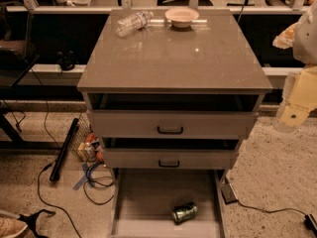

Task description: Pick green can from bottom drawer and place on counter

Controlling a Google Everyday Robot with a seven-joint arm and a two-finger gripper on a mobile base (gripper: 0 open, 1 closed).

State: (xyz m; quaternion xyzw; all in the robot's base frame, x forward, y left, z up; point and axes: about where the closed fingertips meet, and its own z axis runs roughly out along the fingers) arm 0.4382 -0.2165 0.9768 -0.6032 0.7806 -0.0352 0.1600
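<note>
Gripper [293, 114] hangs at right edge, beside counter [173, 63]; open or closed, cannot tell. Can [184, 212] lies on its side in open bottom drawer [143, 197], well below-left of gripper. Bottle [132, 23], bowl [182, 17] on counter, up-left.

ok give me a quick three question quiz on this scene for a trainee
1. True or false: the green can stands upright in the bottom drawer.
2. What sits on the counter next to the bottle? A) mug B) bowl C) spoon
3. Fill in: the claw is at the ____ edge of the picture, well apart from the can.

Key
1. False, it lies on its side.
2. B
3. right
</note>
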